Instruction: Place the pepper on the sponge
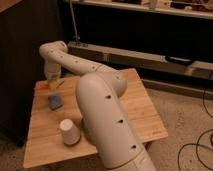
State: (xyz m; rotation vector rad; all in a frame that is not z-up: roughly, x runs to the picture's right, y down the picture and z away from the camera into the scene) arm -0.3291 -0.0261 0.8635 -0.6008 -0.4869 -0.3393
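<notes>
High over-shoulder view, end effector (pixel 53 81) far-left

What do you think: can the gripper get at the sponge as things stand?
Probably yes. The gripper hangs over the far left part of the table, just beyond the sponge and apart from it. Only a thin yellow stick and bare wood show between them, and the white cup stands nearer the camera, off that path.

This looks like a lab or workshop. Dark shelving with a metal rail (pixel 150 57) runs along the back, black cables (pixel 200 145) trail across the speckled floor (pixel 180 112), and a plain wooden surface (pixel 140 107) serves as a bench. The robot's tool (pixel 54 83) hangs over its far left corner.
</notes>
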